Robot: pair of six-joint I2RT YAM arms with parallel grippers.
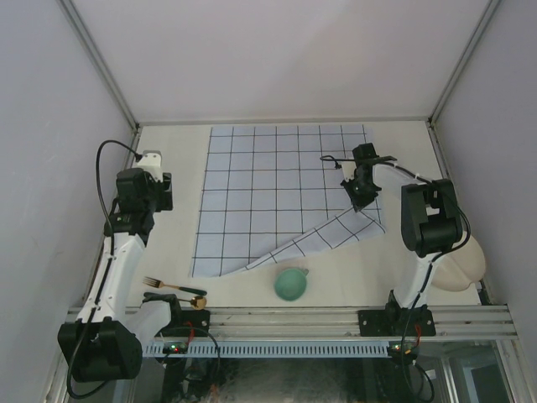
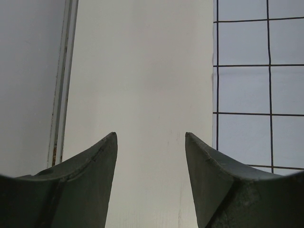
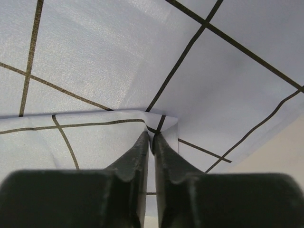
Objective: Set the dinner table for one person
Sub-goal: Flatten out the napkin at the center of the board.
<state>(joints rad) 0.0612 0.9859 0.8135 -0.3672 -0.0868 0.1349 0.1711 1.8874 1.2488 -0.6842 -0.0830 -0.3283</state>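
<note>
your right gripper (image 3: 152, 136) clamped on a folded corner of the grid cloth (image 3: 118, 57), your left gripper (image 2: 150, 137) spread apart over the dinner table (image 2: 142, 71) (just beside the cloth's edge)

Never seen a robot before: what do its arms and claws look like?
The left arm and right arm have white links joined by chunky black joints, with black cables looping off. The left gripper and right gripper end in dark, curved, tapering fingers.
</note>
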